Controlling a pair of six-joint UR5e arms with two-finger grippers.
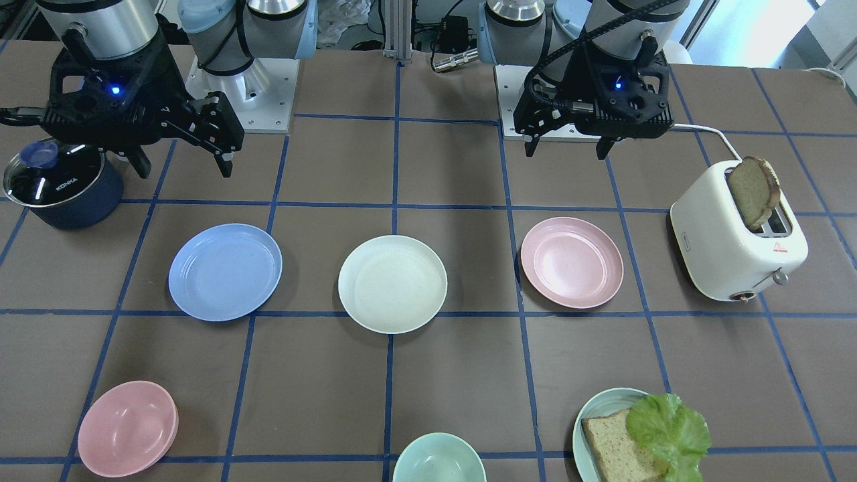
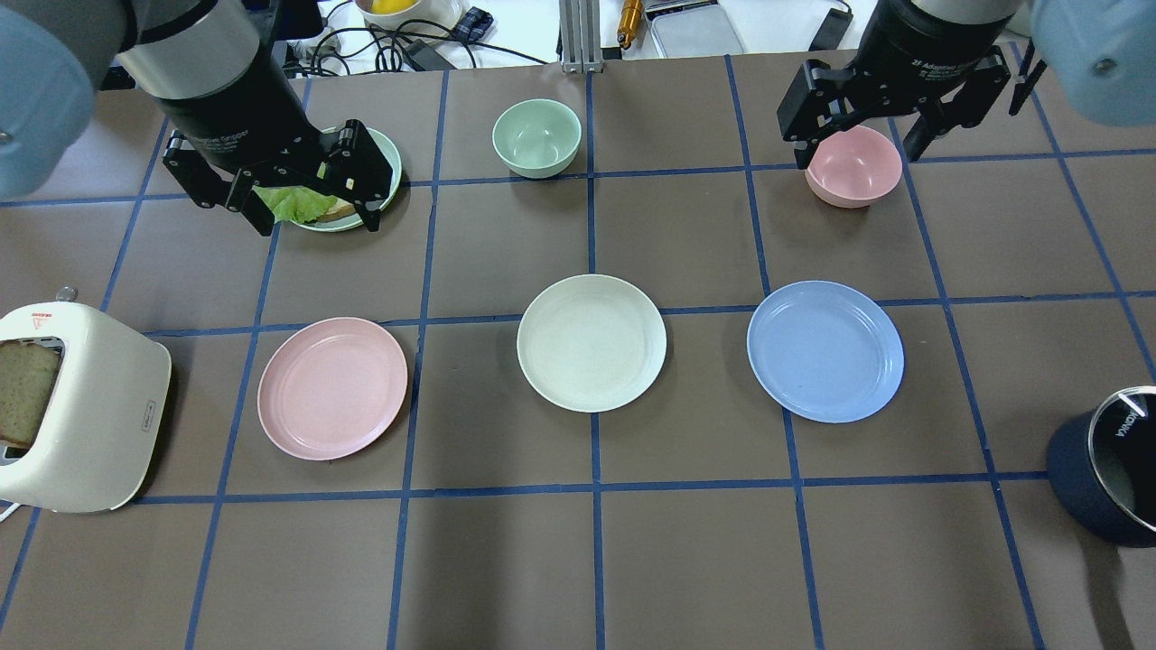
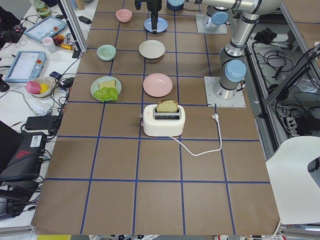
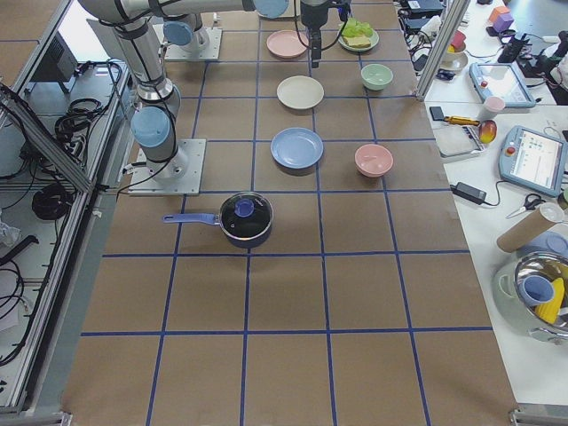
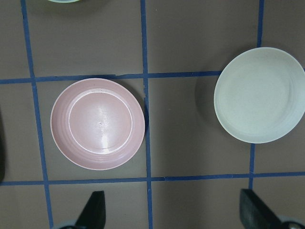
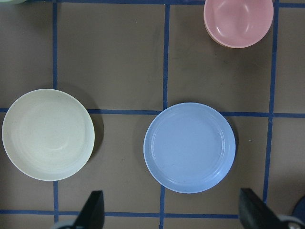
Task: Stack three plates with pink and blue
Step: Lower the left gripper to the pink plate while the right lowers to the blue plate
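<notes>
Three plates lie apart in a row on the brown table, none stacked. The light blue plate is on the robot's right. The cream-white plate is in the middle. The pale pink plate is on the robot's left. My left gripper hangs open and empty high above the table, looking down on the pink plate. My right gripper is open and empty, high above the blue plate.
A white toaster holding a bread slice stands at the robot's far left. A dark lidded pot stands at its far right. A pink bowl, a teal bowl and a teal plate with bread and lettuce line the far side.
</notes>
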